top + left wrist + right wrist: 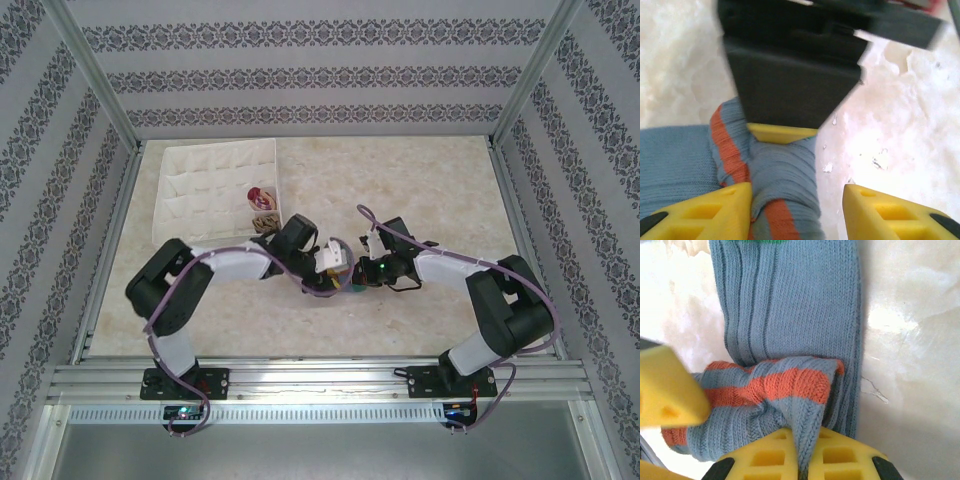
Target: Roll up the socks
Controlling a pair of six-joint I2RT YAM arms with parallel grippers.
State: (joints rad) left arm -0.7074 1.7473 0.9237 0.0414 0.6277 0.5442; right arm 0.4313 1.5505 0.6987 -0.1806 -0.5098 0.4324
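Right pincer is clamped on a fold of the blue sock. Left pincer stands apart around the bundle, so a tug may unravel the loose orange-striped roll.

1. Left arm bends rightward from the near edge of the table; left gripper has its jaws parted.
2. Right arm bends leftward; right gripper pinches a fold of the blue sock.
3. Both grippers meet, nearly touching, near the table's middle.

Black arms, purple cables, yellow fingers
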